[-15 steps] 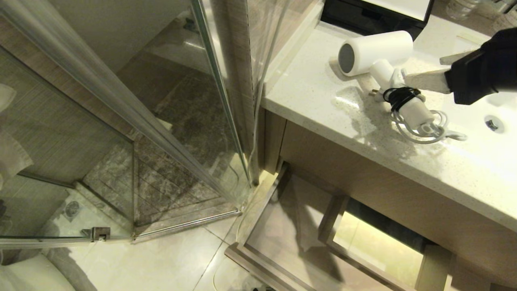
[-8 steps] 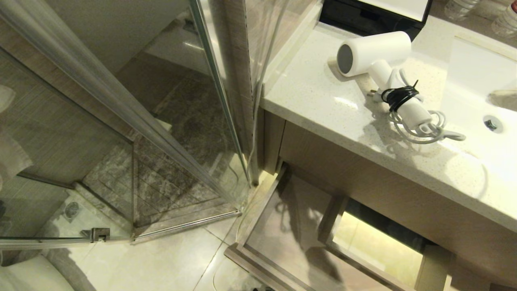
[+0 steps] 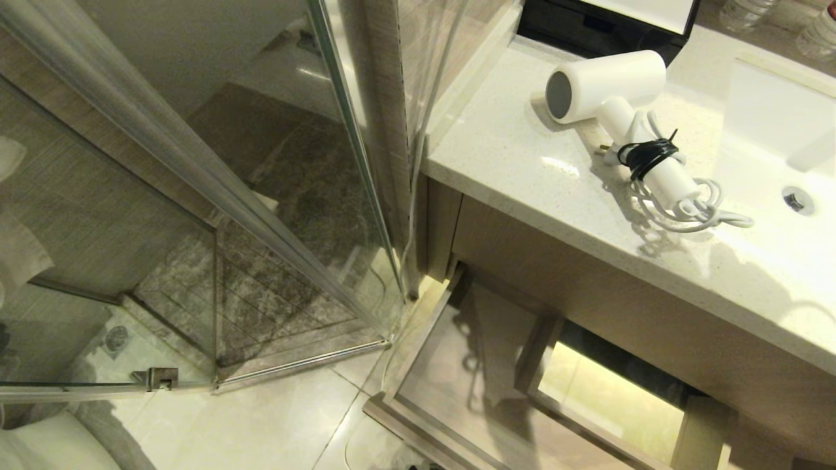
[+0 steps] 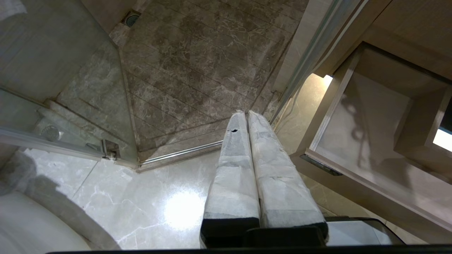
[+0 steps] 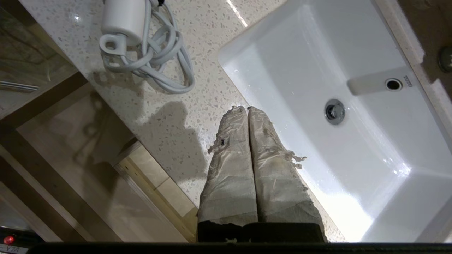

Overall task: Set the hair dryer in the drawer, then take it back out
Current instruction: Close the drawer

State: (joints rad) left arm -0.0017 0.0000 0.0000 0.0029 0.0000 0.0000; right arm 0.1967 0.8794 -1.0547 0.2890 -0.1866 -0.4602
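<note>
Evidently the white cylindrical hair dryer (image 3: 607, 88) lies on the speckled stone desk (image 3: 522, 163), outside the open wood-grain drawer (image 3: 457, 365). Both taped hands, right hand (image 5: 247, 109) and left hand (image 4: 246, 113), are closed and empty, so nothing seems left to do.

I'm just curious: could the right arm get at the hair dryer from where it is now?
Probably yes. The hair dryer lies in the open on the countertop, nothing over it. The right gripper, shut and empty, hangs above the counter edge beside the sink, near the cord.

Both grippers (image 4: 247, 113) (image 5: 246, 108) empty, jaws pressed together.
</note>
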